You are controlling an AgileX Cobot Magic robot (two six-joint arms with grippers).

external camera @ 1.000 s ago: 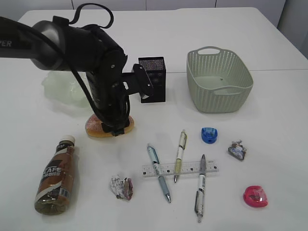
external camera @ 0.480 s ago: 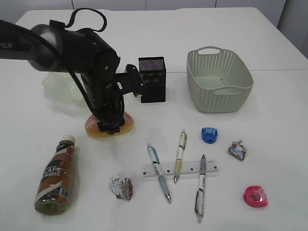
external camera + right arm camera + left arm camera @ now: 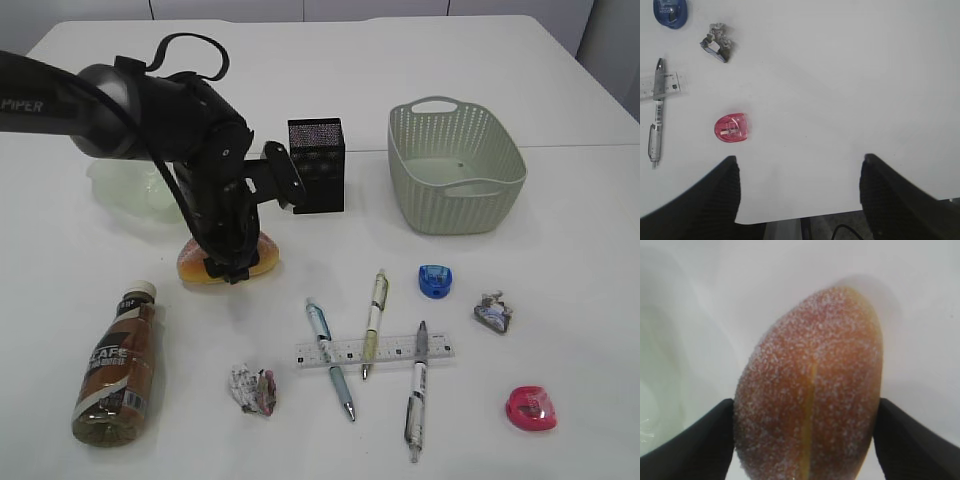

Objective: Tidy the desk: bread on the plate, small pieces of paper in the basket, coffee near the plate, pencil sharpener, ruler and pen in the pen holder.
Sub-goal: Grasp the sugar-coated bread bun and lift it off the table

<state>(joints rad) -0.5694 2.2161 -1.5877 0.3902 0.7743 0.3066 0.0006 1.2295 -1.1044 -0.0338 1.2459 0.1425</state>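
Observation:
The sugar-dusted bread [image 3: 810,390] lies on the desk [image 3: 560,250] beside the wavy green plate [image 3: 120,185]. My left gripper [image 3: 228,268] is down over it, open, one black finger [image 3: 700,435] on each side of the bun. My right gripper [image 3: 800,159] hangs open over the desk's near edge, empty. Paper wads [image 3: 253,390] [image 3: 493,312], the ruler [image 3: 390,349], three pens [image 3: 330,358] [image 3: 374,310] [image 3: 417,390], a blue pencil sharpener [image 3: 436,281] and a pink one [image 3: 730,128] lie loose. The coffee [image 3: 117,365] lies on its side at the front left.
The black mesh pen holder [image 3: 318,170] stands just right of the left arm. The green basket [image 3: 455,190] sits at the back right. The desk's front edge [image 3: 840,212] shows between the right fingers.
The left arm has swung a little to the left and settled over the bread. Nothing on the desk has moved.

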